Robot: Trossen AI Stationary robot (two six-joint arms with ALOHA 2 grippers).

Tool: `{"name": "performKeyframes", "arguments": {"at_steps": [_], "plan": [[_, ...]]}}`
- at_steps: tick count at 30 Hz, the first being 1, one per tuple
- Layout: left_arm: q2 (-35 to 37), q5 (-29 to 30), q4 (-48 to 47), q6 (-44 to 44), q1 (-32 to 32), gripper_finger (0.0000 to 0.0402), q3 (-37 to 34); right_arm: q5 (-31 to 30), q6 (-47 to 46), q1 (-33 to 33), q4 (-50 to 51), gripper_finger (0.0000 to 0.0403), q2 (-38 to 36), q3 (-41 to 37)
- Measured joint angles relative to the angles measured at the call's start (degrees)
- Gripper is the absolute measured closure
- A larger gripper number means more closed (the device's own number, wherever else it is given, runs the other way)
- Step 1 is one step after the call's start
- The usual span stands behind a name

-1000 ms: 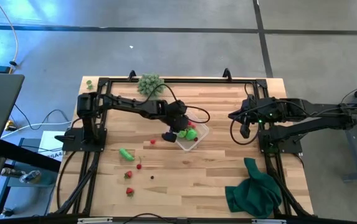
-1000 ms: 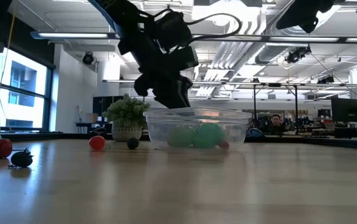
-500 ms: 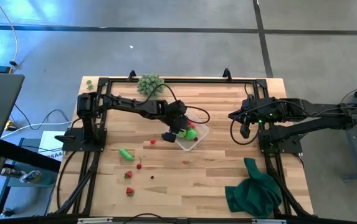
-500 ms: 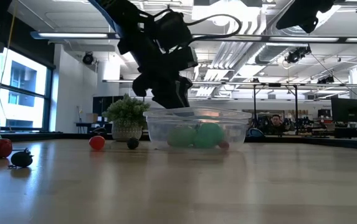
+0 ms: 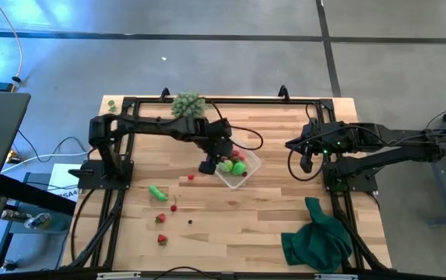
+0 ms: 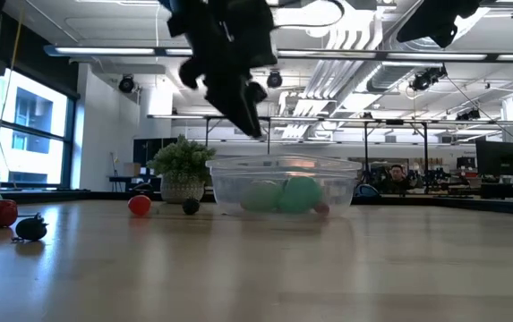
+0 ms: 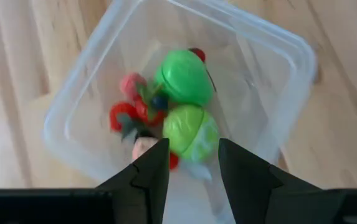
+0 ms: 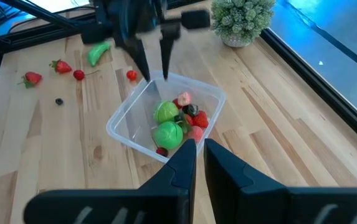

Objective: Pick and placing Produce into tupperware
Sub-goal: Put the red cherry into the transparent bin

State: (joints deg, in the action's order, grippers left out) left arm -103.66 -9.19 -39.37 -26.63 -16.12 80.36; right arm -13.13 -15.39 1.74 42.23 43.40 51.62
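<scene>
Tupperware (image 5: pixel 238 169) sits mid-bench, a bit toward the far edge, holding two bright green round pieces (image 7: pixel 184 78) plus several red bits. Left gripper (image 5: pixel 211 165) hangs over its left rim, jaws parted, nothing between them. Loose produce lies toward the near-left: green oblong piece (image 5: pixel 157 192), red berries (image 5: pixel 161 218), one dark bit. Right gripper (image 5: pixel 307 163) waits by the right edge, jaws clenched on nothing. Green cloth (image 5: pixel 317 239) in the near-right corner.

Pale green bushy clump (image 5: pixel 187 104) at table's (image 5: pixel 285 233) far edge; dk green cloth (image 5: pixel 317 240) near-right corner
</scene>
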Motion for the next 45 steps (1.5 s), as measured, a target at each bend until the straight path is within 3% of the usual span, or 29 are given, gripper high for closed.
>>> {"name": "performKeyframes", "arguments": {"at_steps": [10, 15, 19, 24, 29, 35, 40, 45], "plan": [[10.84, 7.62, -16.08, 0.55, 0.02, 0.0273, 2.50, 0.03, 0.01, 0.02, 0.01, 0.0378, 0.04, 0.00], [17.24, 8.56, -17.40, 2.76, 0.02, 0.0273, -2.06, 0.00, 0.00, 0.02, 0.01, 0.0378, 0.02, 0.00], [23.03, 8.28, -13.87, 6.86, 0.02, 0.0273, -11.08, 0.00, 0.00, 0.01, 0.01, 0.0378, 0.02, 0.00], [30.67, 3.94, 0.07, 17.43, 1.05, 0.0273, -27.29, 0.00, 0.00, 0.01, -0.01, 0.0378, 0.04, 0.00], [33.15, 5.92, 11.19, 26.82, 5.78, 0.0273, -38.84, 0.01, 0.00, 0.00, 0.03, 0.0378, 0.04, 0.00], [32.68, 10.75, 16.37, 33.81, 11.25, 0.0272, -44.90, 0.00, 0.00, 0.00, 0.01, 0.0378, 0.02, 0.00], [31.82, 14.33, 17.61, 35.08, 13.93, 0.0272, -45.54, 0.02, 0.00, 0.00, 0.01, 0.0378, 0.04, 0.00], [29.81, 13.45, 18.77, 35.47, 15.29, 0.0272, -45.58, 0.00, 0.00, 0.00, 0.00, 0.0378, 0.02, 0.00]]}}
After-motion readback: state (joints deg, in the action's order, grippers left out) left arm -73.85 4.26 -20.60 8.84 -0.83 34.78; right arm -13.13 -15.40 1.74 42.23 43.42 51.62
